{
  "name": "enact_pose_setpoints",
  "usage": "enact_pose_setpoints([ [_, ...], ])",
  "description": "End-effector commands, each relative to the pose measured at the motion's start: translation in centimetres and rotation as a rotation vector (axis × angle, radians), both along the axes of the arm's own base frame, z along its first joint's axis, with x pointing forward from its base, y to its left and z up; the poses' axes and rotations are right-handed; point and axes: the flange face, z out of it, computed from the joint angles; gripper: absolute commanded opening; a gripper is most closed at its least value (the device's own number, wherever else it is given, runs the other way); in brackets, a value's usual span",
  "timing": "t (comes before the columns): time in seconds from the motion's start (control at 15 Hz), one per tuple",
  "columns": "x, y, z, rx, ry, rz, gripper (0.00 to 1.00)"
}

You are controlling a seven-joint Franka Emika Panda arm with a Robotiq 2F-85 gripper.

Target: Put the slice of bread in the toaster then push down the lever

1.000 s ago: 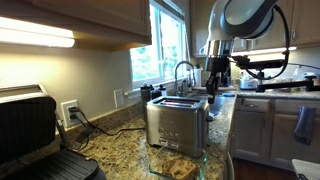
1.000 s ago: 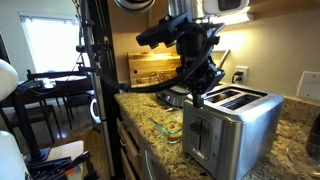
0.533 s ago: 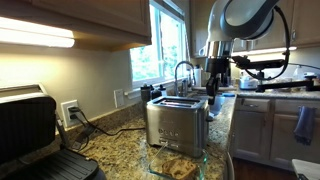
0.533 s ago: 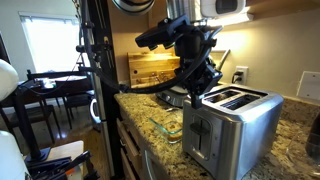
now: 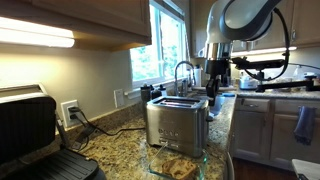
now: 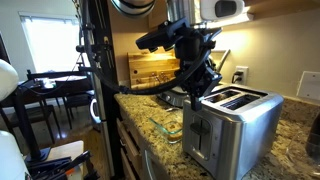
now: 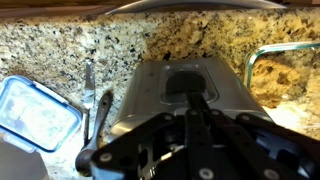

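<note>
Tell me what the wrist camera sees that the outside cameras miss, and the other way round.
Only the wrist view shows a clear blue-rimmed container on the counter near the toaster. Only the exterior views show the window, the black grill press and the wooden cutting board. All views share the toaster, the speckled stone counter, the glass dish and the tool close to the toaster.
</note>
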Motion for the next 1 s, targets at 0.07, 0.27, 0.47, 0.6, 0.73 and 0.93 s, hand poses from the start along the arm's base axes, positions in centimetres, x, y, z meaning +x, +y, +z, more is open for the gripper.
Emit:
enact_pose_setpoints([
  [0.07, 0.0, 0.1, -0.5, -0.023, 0.031, -0.02, 0.03],
  [0.27, 0.3, 0.2, -0.9, -0.025, 0.041, -0.023, 0.03],
  [0.47, 0.7, 0.4, -1.3, -0.023, 0.049, -0.022, 0.03],
  [0.6, 1.0, 0.4, -1.5, -0.023, 0.054, -0.024, 0.03],
  [0.73, 1.3, 0.4, -1.7, -0.023, 0.059, -0.026, 0.03],
  [0.93, 1.3, 0.6, -1.9, -0.022, 0.067, -0.028, 0.03],
])
